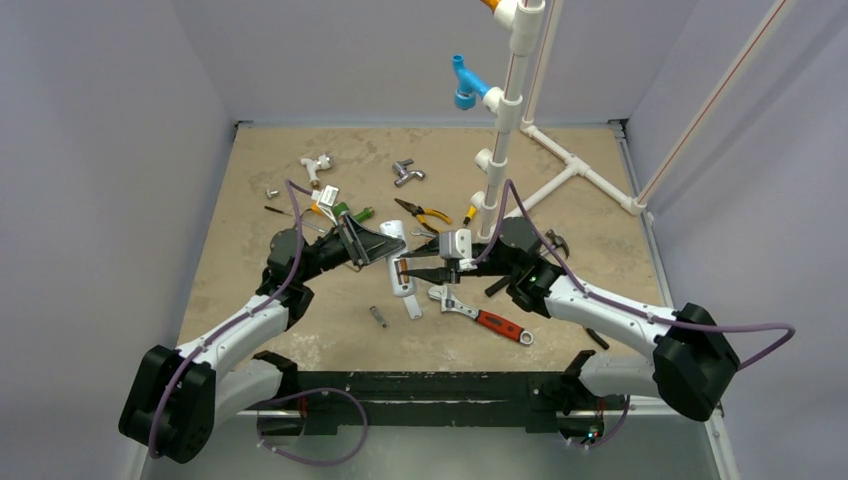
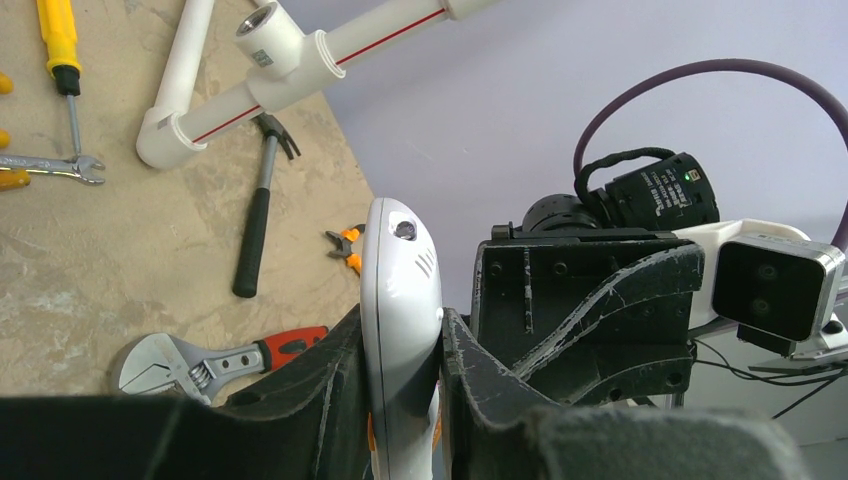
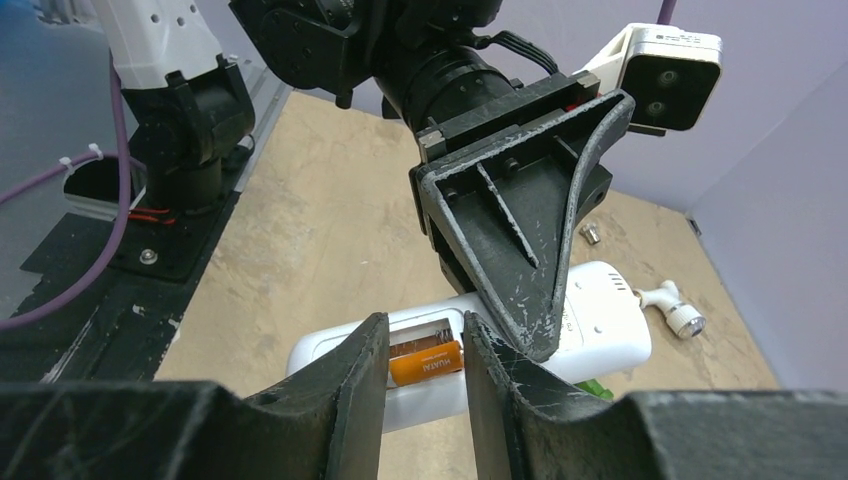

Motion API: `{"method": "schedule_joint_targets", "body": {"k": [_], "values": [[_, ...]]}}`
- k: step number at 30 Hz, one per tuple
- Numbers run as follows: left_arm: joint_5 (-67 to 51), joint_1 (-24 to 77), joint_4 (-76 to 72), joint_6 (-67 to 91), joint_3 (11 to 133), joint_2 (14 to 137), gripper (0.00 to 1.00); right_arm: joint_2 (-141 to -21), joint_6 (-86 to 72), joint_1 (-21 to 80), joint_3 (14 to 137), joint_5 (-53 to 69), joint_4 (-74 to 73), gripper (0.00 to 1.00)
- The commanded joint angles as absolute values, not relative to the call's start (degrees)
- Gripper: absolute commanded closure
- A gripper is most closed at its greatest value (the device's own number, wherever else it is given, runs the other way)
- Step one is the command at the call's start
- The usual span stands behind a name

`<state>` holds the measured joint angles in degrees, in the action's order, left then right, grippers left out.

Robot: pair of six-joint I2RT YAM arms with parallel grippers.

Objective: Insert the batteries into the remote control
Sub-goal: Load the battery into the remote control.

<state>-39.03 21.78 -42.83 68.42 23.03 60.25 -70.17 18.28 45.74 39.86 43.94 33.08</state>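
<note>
Over mid-table, seen from above: grips the remote control (image 1: 397, 252) in the left gripper (image 1: 383, 245), clamped across its far half. Meets it from the right with the right gripper (image 1: 403, 272), tips right at the handset, a fleck of orange at them. Just near and right of that, flat on the table (image 1: 300, 330): a red-handled adjustable wrench (image 1: 482, 316). Farther back: orange-handled pliers (image 1: 424, 212) and a white PVC pipe frame (image 1: 505, 130).

From the left wrist: shows the remote edge-on, pinched between both black fingers (image 2: 340, 380), shut firmly on it (a sliver of orange low at the seam). Beyond, flat on the table: a black-handled hammer (image 2: 255, 215) and a yellow screwdriver (image 2: 58, 45).

From the right wrist: looks into the handset's open battery bay, held clear of the table, with one orange battery (image 3: 425, 363) lying lengthwise in it. Frames that battery between the two right fingers (image 3: 335, 390), parted to less than its length. Pressing on its ends, or merely standing in front of it: cannot tell.
</note>
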Motion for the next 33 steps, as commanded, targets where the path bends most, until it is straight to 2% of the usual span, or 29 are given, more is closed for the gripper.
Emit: {"method": "schedule_joint_targets", "body": {"k": [1, 14, 33], "values": [[-39.81, 21.82, -47.07, 68.95, 24.79, 60.07, 1.00, -70.72, 19.24, 45.62, 42.71, 43.18, 35.42, 0.69], [-39.81, 21.95, -47.02, 68.92, 24.79, 59.94, 1.00, -72.02, 19.51, 45.63, 42.88, 42.40, 35.20, 0.71], [-39.86, 21.84, -46.82, 69.21, 25.09, 59.48, 1.00, -72.22, 22.26, 45.64, 43.69, 43.95, 27.84, 0.86]]}}
